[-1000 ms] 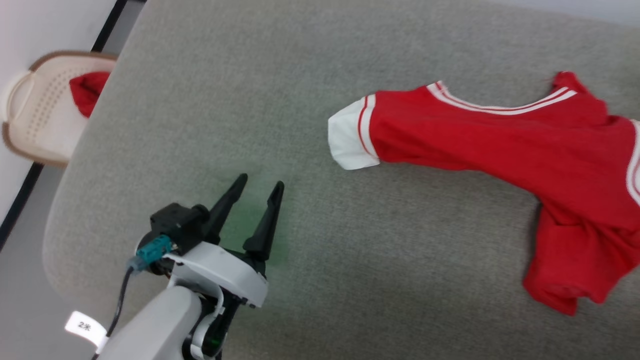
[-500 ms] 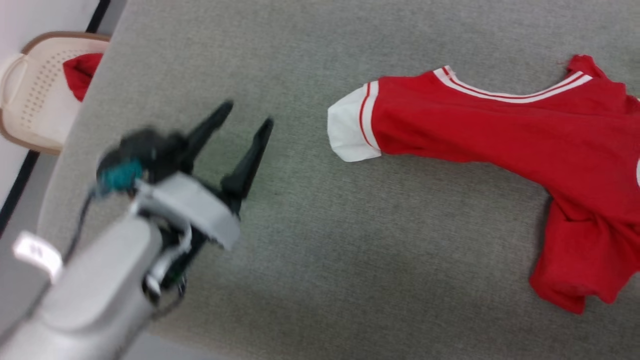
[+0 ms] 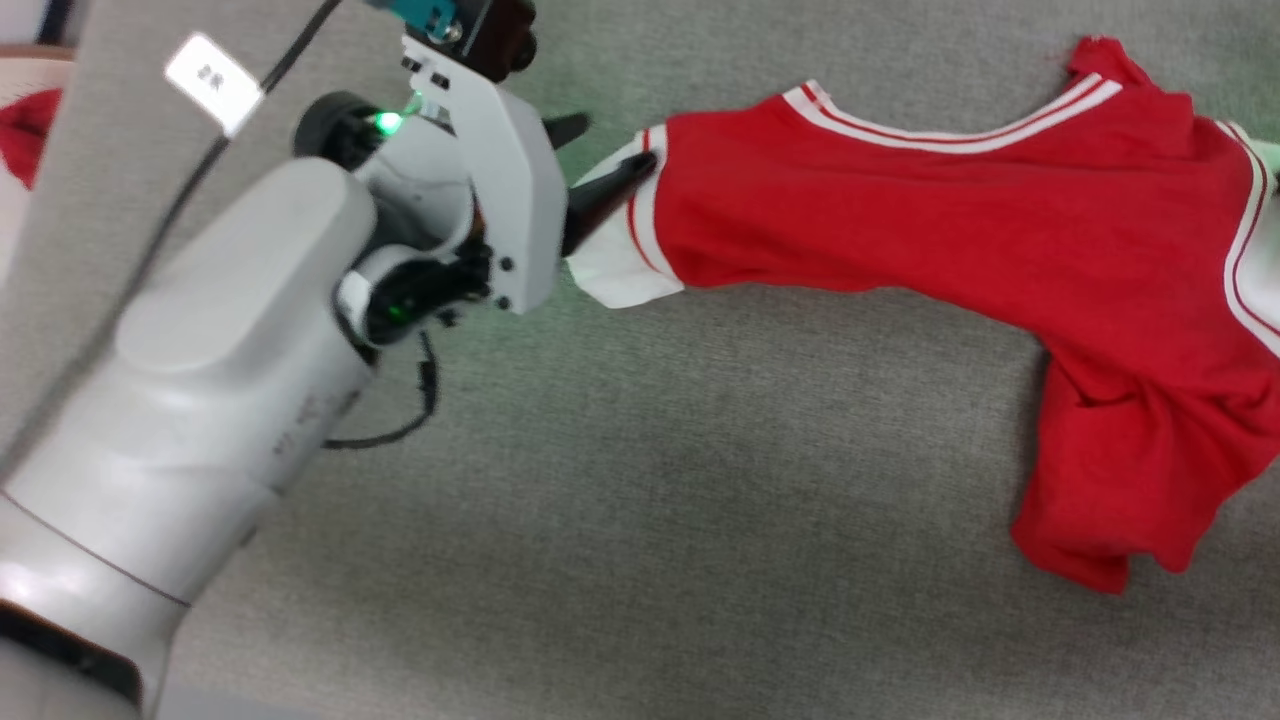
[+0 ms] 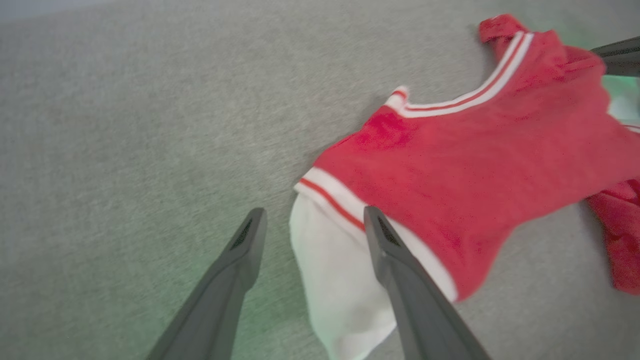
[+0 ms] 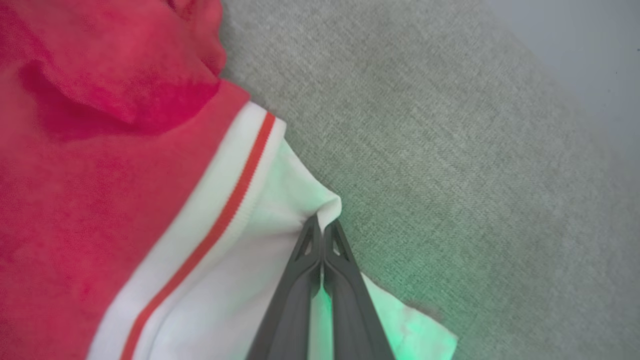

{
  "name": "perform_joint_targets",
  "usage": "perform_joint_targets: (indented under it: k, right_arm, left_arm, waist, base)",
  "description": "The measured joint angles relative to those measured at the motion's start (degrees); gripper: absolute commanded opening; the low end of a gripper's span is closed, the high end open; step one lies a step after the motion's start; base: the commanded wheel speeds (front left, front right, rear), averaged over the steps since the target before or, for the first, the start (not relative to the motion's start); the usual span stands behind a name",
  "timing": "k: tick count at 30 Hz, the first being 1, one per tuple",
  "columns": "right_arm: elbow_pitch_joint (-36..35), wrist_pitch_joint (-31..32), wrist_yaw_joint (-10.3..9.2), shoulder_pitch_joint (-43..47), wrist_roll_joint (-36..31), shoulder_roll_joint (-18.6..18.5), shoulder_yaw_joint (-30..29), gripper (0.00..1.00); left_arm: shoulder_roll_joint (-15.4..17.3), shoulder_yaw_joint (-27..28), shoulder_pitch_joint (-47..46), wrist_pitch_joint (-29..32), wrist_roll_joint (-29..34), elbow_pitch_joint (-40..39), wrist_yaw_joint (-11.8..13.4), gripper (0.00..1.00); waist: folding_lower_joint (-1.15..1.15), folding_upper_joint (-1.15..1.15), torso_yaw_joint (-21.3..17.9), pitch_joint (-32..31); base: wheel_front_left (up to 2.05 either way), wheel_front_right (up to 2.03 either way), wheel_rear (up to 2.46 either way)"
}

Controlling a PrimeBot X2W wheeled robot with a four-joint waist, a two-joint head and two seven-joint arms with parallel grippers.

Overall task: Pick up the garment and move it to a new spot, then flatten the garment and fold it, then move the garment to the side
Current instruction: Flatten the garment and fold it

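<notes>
Grey fabric (image 3: 640,520), right pincer (image 5: 322,226) pinching white-sleeved garment (image 5: 100,200)

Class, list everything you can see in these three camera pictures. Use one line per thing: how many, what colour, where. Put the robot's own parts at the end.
garment: one, red with white sleeves and white-and-red striped trim, lying rumpled on the padded surface, right of the head view.
padded surface: one, grey woven fabric, under the garment.
small cloth: one, red, at the head view's left edge, beyond the surface's edge, mostly cropped.
left arm: one, pale grey, reaching in from the head view's lower left.
left tool: one, dark fingers, open, straddling the edge of a white sleeve.
right tool: one, dark fingers, shut on the other white sleeve's edge.
</notes>
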Motion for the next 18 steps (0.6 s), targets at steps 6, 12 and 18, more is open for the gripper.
perform_joint_targets:
  k: [6,12,18]
  right_arm:
    - [0.2,-1.3,0.00,-2.7,1.3,1.1,2.0,0.00]
    - [1.2,-2.5,0.05,-4.2,2.5,1.7,3.9,0.00]
    - [2.2,-3.6,0.05,-5.9,4.0,2.0,5.6,0.00]
  left_arm:
    - [1.6,-7.2,-2.6,3.7,-6.0,4.1,0.0,1.00]
    - [3.3,-11.5,-4.4,4.1,-10.7,3.0,-0.1,1.00]
    - [2.9,-14.9,-5.8,2.8,-13.8,3.7,0.0,0.40]
  waist:
    - [0.00,0.00,-2.1,1.9]
    - [0.00,0.00,-3.0,2.5]
    - [0.00,0.00,-3.3,3.2]
  base:
    - [0.00,0.00,0.00]
    - [0.00,0.00,0.00]
    - [0.00,0.00,0.00]
